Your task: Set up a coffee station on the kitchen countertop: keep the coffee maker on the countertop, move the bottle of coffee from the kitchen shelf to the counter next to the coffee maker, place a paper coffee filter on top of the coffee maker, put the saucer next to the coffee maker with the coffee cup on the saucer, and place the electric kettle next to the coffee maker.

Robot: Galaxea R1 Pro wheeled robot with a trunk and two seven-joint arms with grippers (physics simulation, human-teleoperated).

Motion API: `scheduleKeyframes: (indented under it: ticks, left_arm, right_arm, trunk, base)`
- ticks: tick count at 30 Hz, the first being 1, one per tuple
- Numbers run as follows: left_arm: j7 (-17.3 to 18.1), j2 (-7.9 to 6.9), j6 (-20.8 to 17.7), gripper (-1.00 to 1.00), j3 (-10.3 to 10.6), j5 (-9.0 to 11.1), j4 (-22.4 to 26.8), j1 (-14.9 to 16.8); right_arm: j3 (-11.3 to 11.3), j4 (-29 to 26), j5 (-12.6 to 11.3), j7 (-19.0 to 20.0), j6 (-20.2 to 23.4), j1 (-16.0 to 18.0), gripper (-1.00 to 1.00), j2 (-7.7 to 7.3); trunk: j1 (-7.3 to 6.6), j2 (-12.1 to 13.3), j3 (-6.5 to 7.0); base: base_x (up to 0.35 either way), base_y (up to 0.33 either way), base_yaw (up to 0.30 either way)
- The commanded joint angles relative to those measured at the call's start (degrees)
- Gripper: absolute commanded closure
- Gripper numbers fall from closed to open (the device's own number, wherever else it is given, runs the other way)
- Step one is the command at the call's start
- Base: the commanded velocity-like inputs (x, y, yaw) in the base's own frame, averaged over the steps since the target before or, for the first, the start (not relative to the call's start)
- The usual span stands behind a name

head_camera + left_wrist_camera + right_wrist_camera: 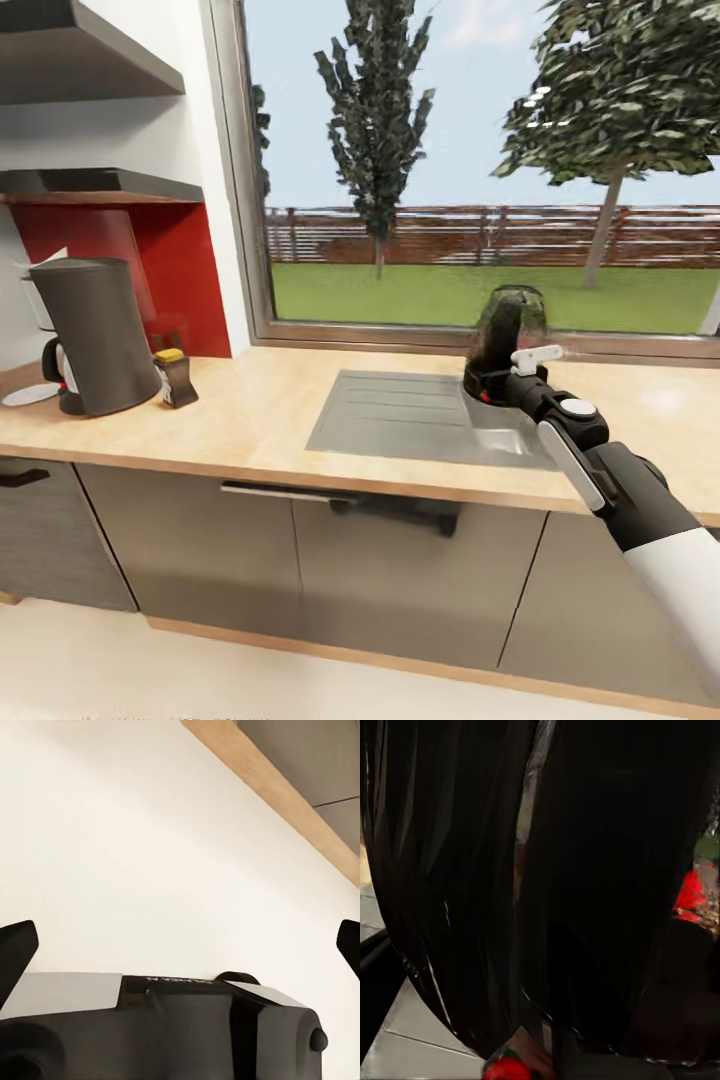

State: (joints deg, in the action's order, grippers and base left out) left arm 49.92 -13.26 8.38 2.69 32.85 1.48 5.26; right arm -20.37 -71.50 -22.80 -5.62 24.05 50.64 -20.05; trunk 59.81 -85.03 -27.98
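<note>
Now I am on the kettle step: my right pincer [497, 378] is at the electric kettle [508, 325], which shows at the far right corner of the sink [400, 415], at about 2 o'clock from the middle of my head view. In the right wrist view the kettle's dark glossy body [585, 870] is pressed close against the camera, so I judge I am grasping it, though I cannot tell for certain that the fingers are clamped on it. My left pincer [180, 945] hangs spread wide over pale floor, holding nothing. The coffee maker [90, 335] sits well apart at about 9 o'clock, with the bottle of coffee [175, 377] just beside it and a saucer [28, 394] showing at its other side. Next, I think, comes a long carry toward 9 o'clock across the sink, keeping the kettle upright and setting it down clear of the bottle.
</note>
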Motion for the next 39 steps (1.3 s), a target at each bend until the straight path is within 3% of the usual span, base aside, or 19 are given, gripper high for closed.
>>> scheduleKeyframes:
  ticks: [1, 9, 22, 35, 36, 39]
  left_arm:
    - [0.1, -0.01, 0.4, -1.0, 0.3, 0.1, -0.1, 0.1]
    - [0.0, -0.01, 0.4, -1.0, 0.3, 0.1, -0.1, 0.1]
    - [0.0, -0.01, 0.4, -1.0, 0.3, 0.1, -0.1, 0.1]
    - [0.0, -0.01, 0.4, -1.0, 0.3, 0.1, -0.1, 0.1]
    - [0.0, -0.01, 0.4, -1.0, 0.3, 0.1, -0.1, 0.0]
    - [0.0, -0.01, 0.4, -1.0, 0.3, 0.1, -0.1, 0.1]
  right_arm:
    - [-0.2, -0.1, -0.5, -0.6, 0.2, 0.1, 1.0, -0.08]
    - [-0.2, -0.1, -0.5, -0.6, 0.2, 0.1, 1.0, -0.08]
    - [-0.2, -0.1, -0.5, -0.6, 0.3, 0.1, 1.0, -0.08]
    - [-0.2, -0.1, -0.5, -0.6, 0.3, 0.1, 1.0, -0.08]
    - [-0.3, -0.3, -0.6, 1.8, 0.3, 0.0, 1.0, -0.06]
    - [-0.4, -0.4, -0.5, 4.4, 0.3, 0.0, 1.0, -0.07]
  trunk:
    - [0.02, -0.1, -0.06]
    - [0.02, -0.1, -0.06]
    - [0.02, -0.1, -0.06]
    - [0.02, -0.1, -0.06]
    - [0.02, -0.1, -0.06]
    - [0.02, -0.1, -0.06]
  base:
    - [0.137, 0.153, 0.267]
    - [0.218, 0.205, 0.233]
    - [0.284, 0.144, 0.014]
    - [0.041, 0.258, 0.0]
    - [0.0, 0.027, 0.0]
    - [0.0, 0.015, 0.04]
